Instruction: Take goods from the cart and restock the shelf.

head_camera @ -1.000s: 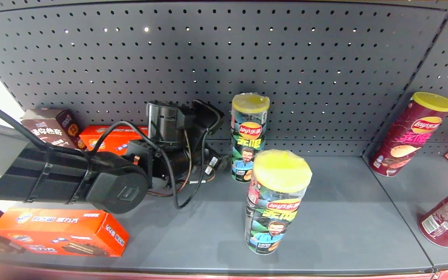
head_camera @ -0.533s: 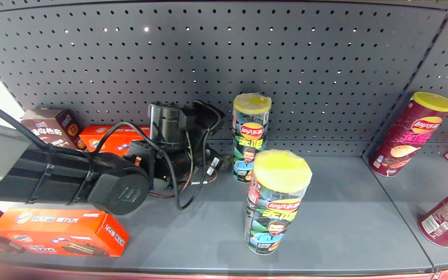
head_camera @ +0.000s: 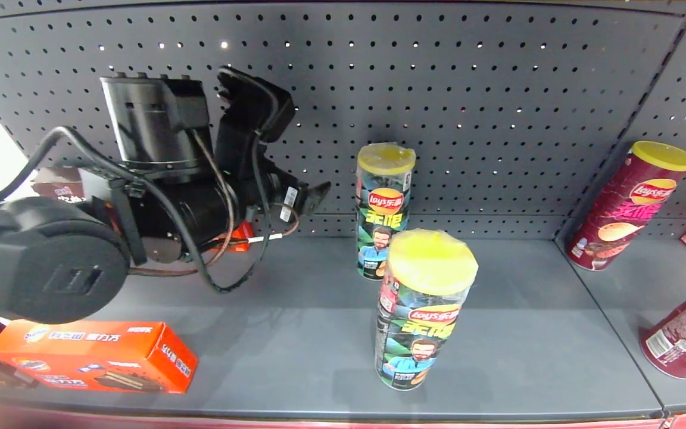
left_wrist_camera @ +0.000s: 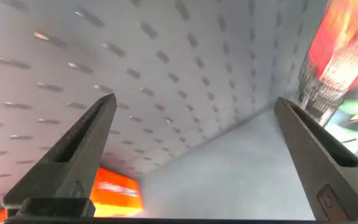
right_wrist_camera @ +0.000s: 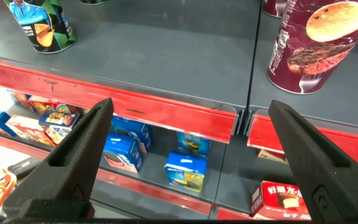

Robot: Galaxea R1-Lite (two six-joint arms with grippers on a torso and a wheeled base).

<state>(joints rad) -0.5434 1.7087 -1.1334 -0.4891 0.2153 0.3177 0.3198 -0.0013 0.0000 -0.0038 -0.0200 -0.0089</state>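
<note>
While the left gripper (left_wrist_camera: pixel 197 143) hangs wide open, empty, at its nine o'clock, the rear chip can (head_camera: pixel 382 211) stands upright on the shelf (head_camera: pixel 527 333), lid up; an orange box (head_camera: pixel 240 231) hides mostly behind the arm (head_camera: pixel 45 262), and the right gripper (right_wrist_camera: pixel 188 155) gapes empty.

My left arm (head_camera: pixel 45 256) is mostly black: a rounded joint housing (head_camera: pixel 39 268) with a small recessed rectangle on its face, then a glossy cylindrical motor can (head_camera: pixel 146 125) with a row of small bumps along its top edge. Black cables (head_camera: pixel 212 280) hang in loose loops by the wrist, some carrying white tags (head_camera: pixel 286 199), with thin coppery wires beneath. The left gripper (left_wrist_camera: pixel 194 102) has 2 dark grey wedge fingers (left_wrist_camera: pixel 79 155), each slotted down its inner face; the right gripper (right_wrist_camera: pixel 190 106) has 2 of the same shape
</note>
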